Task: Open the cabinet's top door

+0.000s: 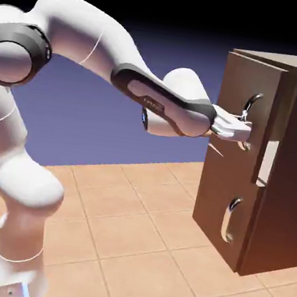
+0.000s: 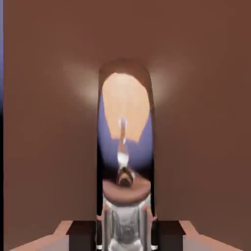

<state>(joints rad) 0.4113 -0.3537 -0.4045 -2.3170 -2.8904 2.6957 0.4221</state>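
Exterior view: the cabinet (image 1: 291,172) stood at the right, its top door (image 1: 245,78) facing the arm (image 1: 82,24) on the left. The jaws (image 1: 245,131) were clamped on the top door's curved silver handle (image 2: 126,220), 1 fingertip on each side of it in the hand view. Of the 2 handles, the lower handle (image 1: 227,223) was untouched. The step in hand looked like pulling the door, already ajar, further open. The next move called for a steady pull left, away from the cabinet, curving with the door so the handle wouldn't slip.
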